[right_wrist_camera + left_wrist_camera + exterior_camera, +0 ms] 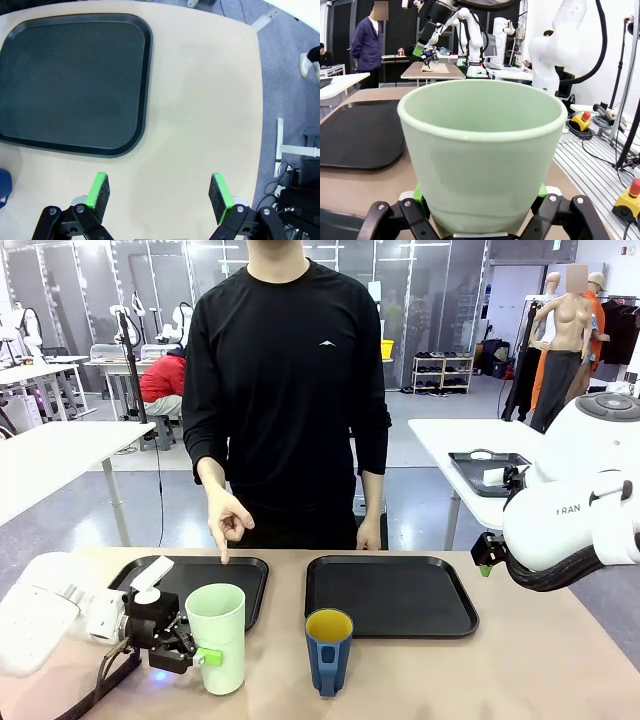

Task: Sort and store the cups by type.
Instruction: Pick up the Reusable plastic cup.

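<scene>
Presently: left gripper clamped on upright mint tumbler, near left. Left tray, where the person's hand points, lies just beyond, on the far side. Blue mug stands right of the tumbler. Right gripper: wide open, empty, right of the right tray.
</scene>
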Available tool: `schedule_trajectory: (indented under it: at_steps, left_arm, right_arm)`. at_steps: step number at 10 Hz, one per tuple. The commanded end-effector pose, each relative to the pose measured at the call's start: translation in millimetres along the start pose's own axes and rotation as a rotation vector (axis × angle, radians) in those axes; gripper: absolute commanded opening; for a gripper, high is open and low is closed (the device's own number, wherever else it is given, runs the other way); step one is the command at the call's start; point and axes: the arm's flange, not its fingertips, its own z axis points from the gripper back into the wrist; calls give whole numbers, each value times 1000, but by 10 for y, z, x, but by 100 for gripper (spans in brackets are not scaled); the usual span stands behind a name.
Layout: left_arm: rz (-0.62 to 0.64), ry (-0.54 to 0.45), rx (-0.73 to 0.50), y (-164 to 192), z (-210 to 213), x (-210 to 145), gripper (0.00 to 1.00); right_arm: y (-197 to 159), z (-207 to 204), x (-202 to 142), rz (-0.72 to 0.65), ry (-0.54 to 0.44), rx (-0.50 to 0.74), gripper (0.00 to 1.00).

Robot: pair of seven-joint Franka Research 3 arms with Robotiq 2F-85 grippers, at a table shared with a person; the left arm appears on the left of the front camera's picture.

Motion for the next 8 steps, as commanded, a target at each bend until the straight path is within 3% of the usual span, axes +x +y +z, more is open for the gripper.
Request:
schedule_trajectory:
  at_steps: [1, 5, 8]
  left_arm:
    - [-23, -26, 1, 23, -22, 21, 33]
    - [-75, -65, 69, -327, 242, 609, 33]
    - [-97, -62, 115, -442, 468, 731, 33]
  right_arm:
    - [-2, -5, 0, 0, 1, 1, 100]
    - [-2, -5, 0, 0, 1, 1, 100]
    - [-2, -5, 0, 0, 1, 1, 100]
